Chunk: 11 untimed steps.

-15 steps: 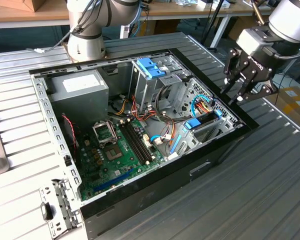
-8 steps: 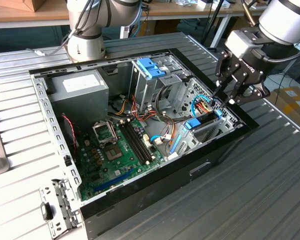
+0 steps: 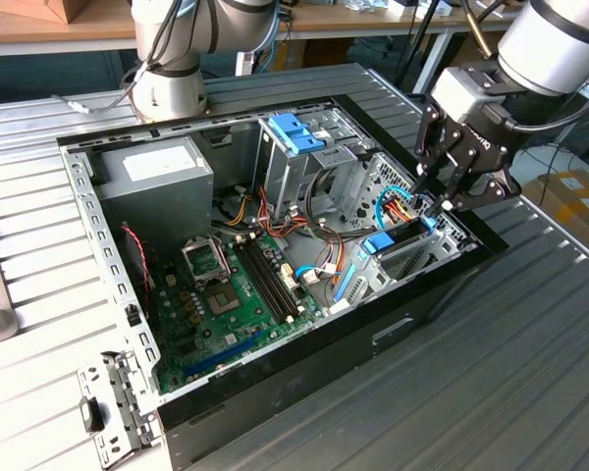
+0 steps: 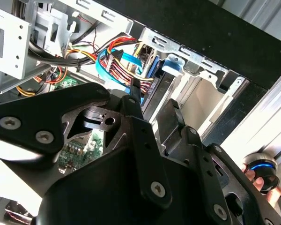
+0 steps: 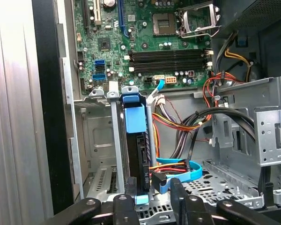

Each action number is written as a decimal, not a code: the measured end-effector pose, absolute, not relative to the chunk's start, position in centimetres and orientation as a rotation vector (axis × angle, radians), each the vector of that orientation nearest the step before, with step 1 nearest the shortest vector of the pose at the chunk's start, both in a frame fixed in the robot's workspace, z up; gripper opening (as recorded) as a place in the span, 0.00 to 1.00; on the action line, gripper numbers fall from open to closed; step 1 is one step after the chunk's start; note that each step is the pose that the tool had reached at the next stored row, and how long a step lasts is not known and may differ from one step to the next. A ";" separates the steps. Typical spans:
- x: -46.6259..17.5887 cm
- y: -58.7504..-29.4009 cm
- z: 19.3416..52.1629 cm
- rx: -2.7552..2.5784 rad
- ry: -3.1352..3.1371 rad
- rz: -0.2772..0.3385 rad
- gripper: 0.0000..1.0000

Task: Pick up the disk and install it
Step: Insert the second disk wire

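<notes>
Grey counter [image 3: 39, 324]: ribbed metal surface, carries the open computer case [image 3: 304, 392]
Power supply [image 3: 157, 182]: grey box in the case's far corner, toward the exterior view's left
Motherboard [image 3: 226, 304]: green, flat on the case floor, middle of the exterior view
Drive cage [image 3: 299, 162]: metal, blue clip on top, behind the motherboard
Disk [image 3: 398, 238]: blue-railed, standing on edge in the bay at the case's end toward the exterior view's right; in the first wrist view [image 5: 136, 150] seated between metal bay walls, blue and orange cables beside it
Claw [image 3: 450, 201]: black, just above the disk, fingers apart, holding nothing
</notes>
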<state>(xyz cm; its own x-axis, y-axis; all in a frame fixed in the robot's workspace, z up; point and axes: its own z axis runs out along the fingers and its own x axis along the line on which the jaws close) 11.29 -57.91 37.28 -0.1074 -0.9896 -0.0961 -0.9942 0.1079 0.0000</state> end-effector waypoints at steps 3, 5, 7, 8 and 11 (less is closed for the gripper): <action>11.3 -57.9 37.1 -2.049 2.284 0.099 0.42; 11.2 -57.9 37.1 -2.049 2.284 0.099 0.42; 11.2 -57.9 37.1 -2.049 2.284 0.099 0.42; 11.2 -57.9 37.1 -2.049 2.284 0.099 0.42; 11.2 -57.9 37.0 -2.049 2.284 0.099 0.42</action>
<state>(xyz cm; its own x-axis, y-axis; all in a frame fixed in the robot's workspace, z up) 11.23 -57.91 37.05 -0.1074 -0.9896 -0.0961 -0.9942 0.1079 0.0000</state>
